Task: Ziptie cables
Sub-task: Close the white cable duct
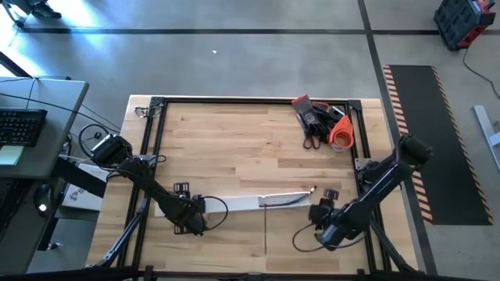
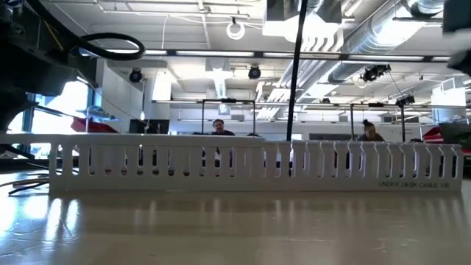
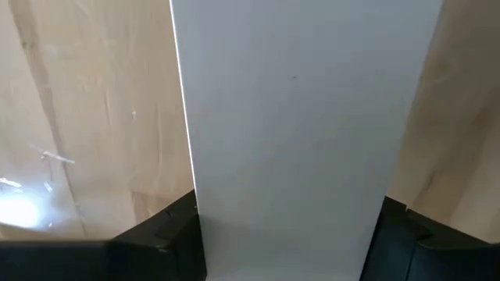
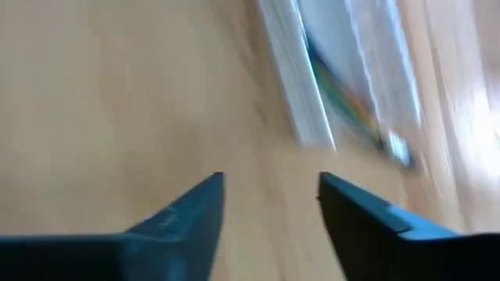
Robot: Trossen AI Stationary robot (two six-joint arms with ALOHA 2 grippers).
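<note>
Left gripper (image 1: 190,217) sits low at the near-left part of the desk (image 1: 234,136), its two dark fingers (image 3: 168,234) set apart on either side of the white channel strip (image 1: 234,204); the left wrist view shows the strip's flat white face filling the gap between them, both fingers against its edges, so it is clamped on the strip. The strip lies lengthwise across the near half of the desk; in the low view its slotted side wall (image 2: 250,165) spans nearly the full width. The cables (image 1: 293,198) lie along the strip's right end, partly in it, a thin bundle running to a small tip just beyond the end. Right gripper (image 1: 322,212) hovers just off that end, fingers (image 4: 187,218) apart with bare wood between them, holding nothing. Red, black and orange tool heap (image 1: 320,121) sits at the far right corner, well apart.
</note>
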